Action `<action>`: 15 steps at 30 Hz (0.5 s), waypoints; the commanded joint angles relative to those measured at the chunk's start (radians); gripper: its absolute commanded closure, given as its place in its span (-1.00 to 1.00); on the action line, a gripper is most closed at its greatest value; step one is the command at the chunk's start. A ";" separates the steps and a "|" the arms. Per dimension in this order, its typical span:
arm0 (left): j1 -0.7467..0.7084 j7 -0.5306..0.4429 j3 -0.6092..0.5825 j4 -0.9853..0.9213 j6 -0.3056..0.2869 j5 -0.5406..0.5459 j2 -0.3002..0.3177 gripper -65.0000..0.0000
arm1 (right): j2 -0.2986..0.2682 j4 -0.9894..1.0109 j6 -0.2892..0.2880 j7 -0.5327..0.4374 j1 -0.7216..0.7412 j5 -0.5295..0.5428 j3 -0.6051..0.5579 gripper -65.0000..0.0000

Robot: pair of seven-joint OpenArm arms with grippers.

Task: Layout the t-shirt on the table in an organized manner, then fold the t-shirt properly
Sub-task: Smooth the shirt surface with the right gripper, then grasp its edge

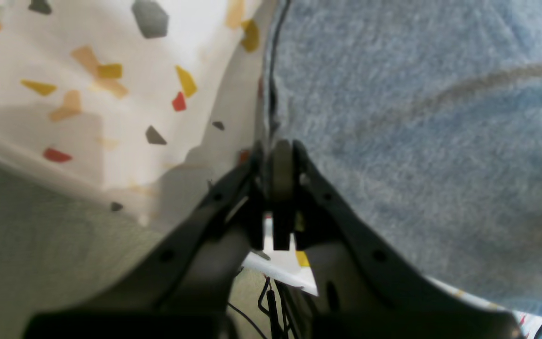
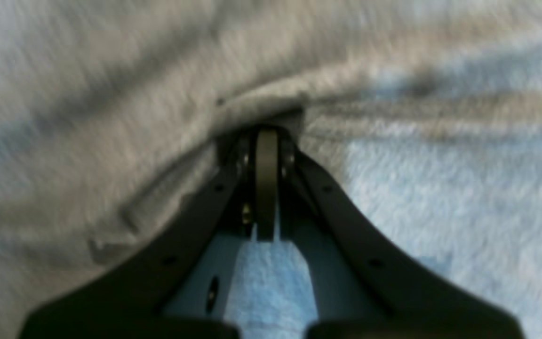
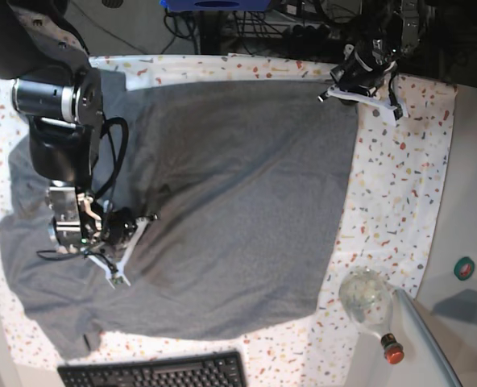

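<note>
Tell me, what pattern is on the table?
White with small red, orange, yellow and grey flecks on the table; clearest in the left wrist view.

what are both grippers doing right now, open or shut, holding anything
Left gripper: shut on the edge of the t-shirt.
Right gripper: shut, pinching a fold of the t-shirt.

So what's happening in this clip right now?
A two-armed robot is working a grey t-shirt spread over the speckled table. The left pincer is shut on the shirt's edge at a far corner. The right pincer is shut on a pinch of cloth mid-shirt. The shirt lies mostly flat but creased, not yet folded. A keyboard and glass bottle sit nearby.
</note>
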State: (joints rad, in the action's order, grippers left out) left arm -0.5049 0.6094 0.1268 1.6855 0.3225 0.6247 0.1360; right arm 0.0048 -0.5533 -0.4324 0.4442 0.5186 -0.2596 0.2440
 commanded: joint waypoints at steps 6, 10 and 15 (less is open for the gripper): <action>-0.004 -0.010 -0.002 0.015 -0.003 -0.001 0.001 1.00 | 0.028 0.057 -0.009 -0.018 0.067 0.001 -0.005 1.00; -0.001 -0.009 0.000 0.014 -0.003 -0.001 0.004 1.00 | 0.027 -0.069 -0.013 -0.006 0.041 0.001 -0.007 1.00; 0.005 -0.009 0.000 0.015 -0.003 -0.001 0.004 1.00 | 0.028 -0.574 -0.056 0.117 -0.136 0.001 -0.007 1.00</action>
State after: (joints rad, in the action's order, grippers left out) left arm -0.4988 0.6121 0.1230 1.6848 0.3218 0.6258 0.1341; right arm 0.0345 -1.1175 -0.4835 0.5873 0.3504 -0.2737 0.2378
